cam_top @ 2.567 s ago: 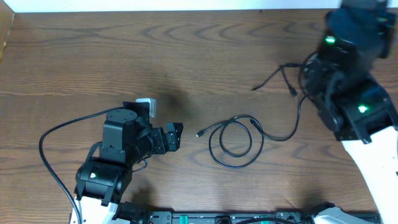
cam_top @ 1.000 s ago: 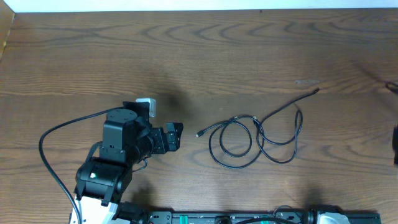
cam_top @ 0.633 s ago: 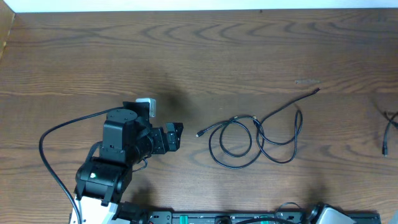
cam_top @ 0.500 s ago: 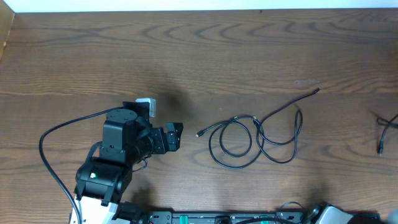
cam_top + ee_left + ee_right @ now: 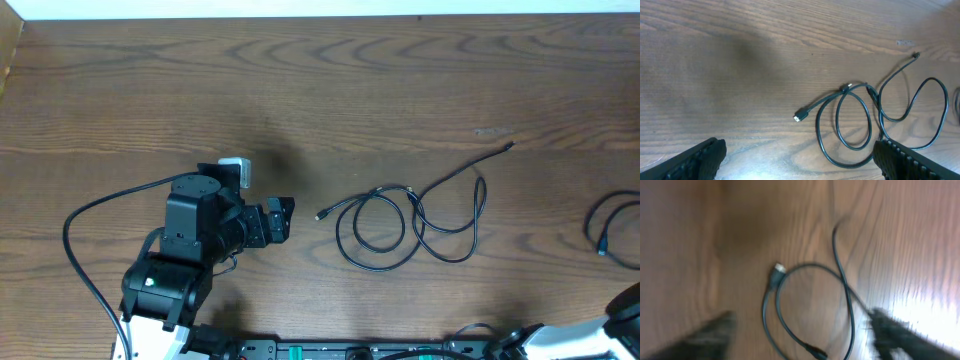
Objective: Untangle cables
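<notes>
While left and right jaws gape, cables (image 5: 408, 193) lie looped on the wooden table (image 5: 300, 90).

Overhead: fixed high, facing straight down, far; table (image 5: 300, 90) fills frame.
Left wrist: low at 8 o'clock, near, angled toward 3 o'clock; shares looped cable (image 5: 410, 196) (image 5: 847, 87) with overhead.
Right wrist: at 4 o'clock edge, close, facing down, blurred; shares second cable (image 5: 602, 243) (image 5: 841, 280) with overhead.
</notes>
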You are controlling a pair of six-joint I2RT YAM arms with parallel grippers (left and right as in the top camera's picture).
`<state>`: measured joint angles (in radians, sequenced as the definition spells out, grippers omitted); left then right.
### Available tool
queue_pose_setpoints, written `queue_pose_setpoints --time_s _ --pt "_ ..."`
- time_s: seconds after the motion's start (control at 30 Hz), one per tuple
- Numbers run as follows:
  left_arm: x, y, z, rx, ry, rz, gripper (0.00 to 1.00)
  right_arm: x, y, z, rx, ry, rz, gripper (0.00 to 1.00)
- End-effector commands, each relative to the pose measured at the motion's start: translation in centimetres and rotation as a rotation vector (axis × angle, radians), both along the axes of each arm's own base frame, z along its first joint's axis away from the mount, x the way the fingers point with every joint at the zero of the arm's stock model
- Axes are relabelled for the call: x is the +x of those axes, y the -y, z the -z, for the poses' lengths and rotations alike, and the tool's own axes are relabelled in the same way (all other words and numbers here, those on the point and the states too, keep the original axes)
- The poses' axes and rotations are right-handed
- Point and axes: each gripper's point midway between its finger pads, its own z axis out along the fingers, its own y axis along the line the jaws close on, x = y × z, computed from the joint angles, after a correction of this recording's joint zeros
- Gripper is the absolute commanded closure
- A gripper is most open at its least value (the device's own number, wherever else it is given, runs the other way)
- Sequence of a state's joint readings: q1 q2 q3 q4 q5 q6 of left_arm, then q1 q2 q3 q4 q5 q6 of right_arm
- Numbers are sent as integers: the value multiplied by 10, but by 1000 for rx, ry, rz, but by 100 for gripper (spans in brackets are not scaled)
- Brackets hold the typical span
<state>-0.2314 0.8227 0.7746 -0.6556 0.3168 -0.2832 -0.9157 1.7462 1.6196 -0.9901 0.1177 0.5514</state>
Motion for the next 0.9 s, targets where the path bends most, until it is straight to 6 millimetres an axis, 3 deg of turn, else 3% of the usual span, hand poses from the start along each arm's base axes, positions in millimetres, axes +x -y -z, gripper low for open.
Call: queue_pose_setpoints --time_s 0.0,0.17,0.47,0.63,0.87 --pt "0 1 -3 1 11 16 2 6 -7 20 110 38 8 1" --pt "0 1 -3 1 11 16 2 16 -19 42 218 54 -57 1" --pt "0 1 -3 1 11 16 2 52 -50 36 284 170 -355 1" --pt "0 1 -3 1 11 16 2 80 -91 29 349 244 -572 1" --pt "0 1 -3 1 11 16 2 105 -159 33 415 174 -800 1"
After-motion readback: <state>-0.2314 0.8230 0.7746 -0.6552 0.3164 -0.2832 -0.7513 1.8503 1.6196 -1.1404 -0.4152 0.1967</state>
